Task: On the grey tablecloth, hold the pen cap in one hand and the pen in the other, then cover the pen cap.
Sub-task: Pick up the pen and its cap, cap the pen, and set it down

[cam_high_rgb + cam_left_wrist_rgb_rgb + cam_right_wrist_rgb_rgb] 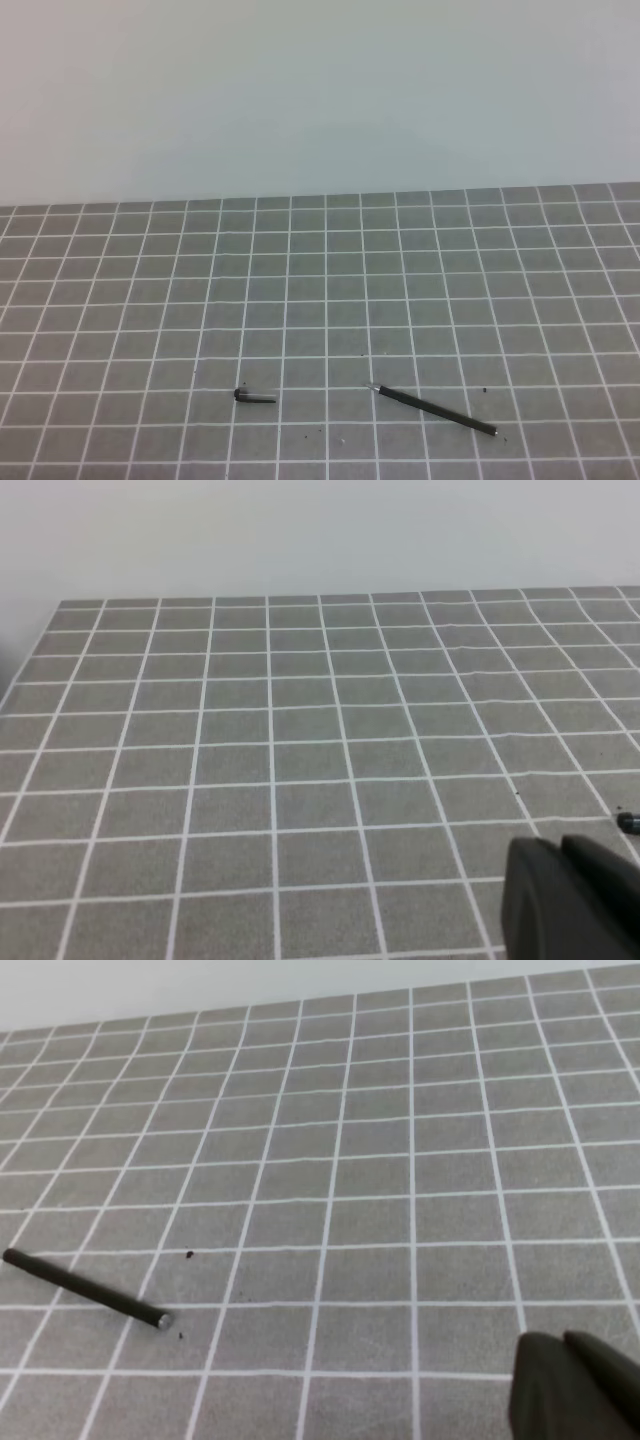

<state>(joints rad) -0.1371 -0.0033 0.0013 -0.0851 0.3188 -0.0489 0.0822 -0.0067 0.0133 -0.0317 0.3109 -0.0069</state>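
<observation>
The grey tablecloth (150, 300) lay flat, printed with a grid of thin white lines forming small squares, with a few dark specks near the front. The pen cap (254, 397) was a small black piece lying on its side on the cloth, front and slightly left of centre in the exterior high view; its thicker rounded end pointed left and its thin clip pointed right. The pen (433, 410) was a slim, straight black stick lying flat to the right of the cap, well apart from it. It lay diagonally, its silvery pointed tip at the upper left toward the cap, its rear end at the lower right.
</observation>
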